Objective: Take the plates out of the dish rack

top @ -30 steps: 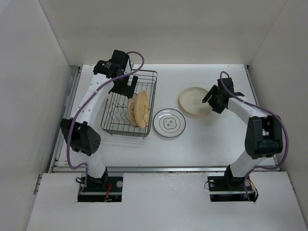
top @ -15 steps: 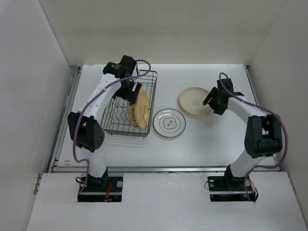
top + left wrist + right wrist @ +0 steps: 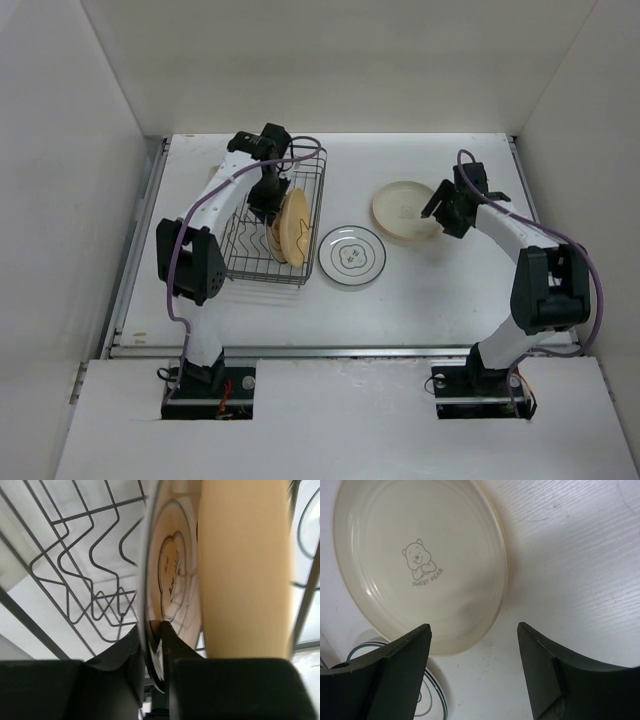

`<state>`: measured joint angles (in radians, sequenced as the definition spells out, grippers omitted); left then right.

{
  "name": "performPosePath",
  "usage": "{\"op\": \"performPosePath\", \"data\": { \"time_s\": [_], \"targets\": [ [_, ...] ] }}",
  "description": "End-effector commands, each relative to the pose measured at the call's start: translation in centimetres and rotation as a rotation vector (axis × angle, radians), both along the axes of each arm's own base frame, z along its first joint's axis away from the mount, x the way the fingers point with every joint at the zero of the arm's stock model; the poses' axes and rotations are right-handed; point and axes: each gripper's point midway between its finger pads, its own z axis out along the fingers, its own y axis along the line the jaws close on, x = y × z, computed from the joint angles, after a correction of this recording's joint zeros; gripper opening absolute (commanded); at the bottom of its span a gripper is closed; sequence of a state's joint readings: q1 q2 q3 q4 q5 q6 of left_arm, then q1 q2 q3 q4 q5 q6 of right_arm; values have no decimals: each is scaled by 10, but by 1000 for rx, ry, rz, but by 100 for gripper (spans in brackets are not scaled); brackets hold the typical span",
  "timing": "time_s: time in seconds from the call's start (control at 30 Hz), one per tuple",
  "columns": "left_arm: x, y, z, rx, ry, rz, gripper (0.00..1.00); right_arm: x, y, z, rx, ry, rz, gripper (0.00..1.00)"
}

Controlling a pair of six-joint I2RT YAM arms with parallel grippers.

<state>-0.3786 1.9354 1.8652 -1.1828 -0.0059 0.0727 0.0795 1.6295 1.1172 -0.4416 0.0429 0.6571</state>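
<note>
The dark wire dish rack [image 3: 262, 280] holds two upright plates: a tan plate [image 3: 296, 228] and, to its left, a white plate [image 3: 274, 238] with a dark rim ring. My left gripper [image 3: 268, 198] reaches down into the rack. In the left wrist view its jaws [image 3: 155, 630] are shut on the top rim of the white plate [image 3: 175, 565], with the tan plate [image 3: 245, 570] just to the right. My right gripper [image 3: 445, 210] hovers open beside a tan plate [image 3: 403, 210] that lies flat on the table, and holds nothing [image 3: 475, 635].
A second white plate [image 3: 352, 255] with a dark ring lies flat on the table between the rack and the tan bear-print plate [image 3: 420, 560]. Its edge shows low in the right wrist view [image 3: 427, 700]. Zigzag rack wires [image 3: 80, 560] run left of the held plate.
My left gripper has moved right and down into the rack and closed onto the white plate's rim. The right arm has hardly moved.
</note>
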Motion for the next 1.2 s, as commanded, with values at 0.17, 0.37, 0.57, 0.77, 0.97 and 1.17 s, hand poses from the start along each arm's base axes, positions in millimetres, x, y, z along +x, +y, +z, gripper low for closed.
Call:
{"op": "performPosePath", "data": {
  "time_s": [0.17,0.37,0.57,0.77,0.97,1.17],
  "targets": [
    [16,10,45,36,-134,38,0,3,1,31,-8,-78,36,75],
    [50,35,147,90,-504,145,0,8,4,54,-15,-140,74,75],
    [49,43,232,-13,-827,189,0,9,54,128,74,-409,347,77],
    [36,-9,261,-441,-775,90,0,-17,150,197,290,-627,763,97],
    [-1,-91,234,-946,-374,-143,0,-28,195,235,483,-725,909,99],
    [-25,-119,217,-1177,-112,-182,0,-32,222,237,604,-721,952,99]
  ]
}}
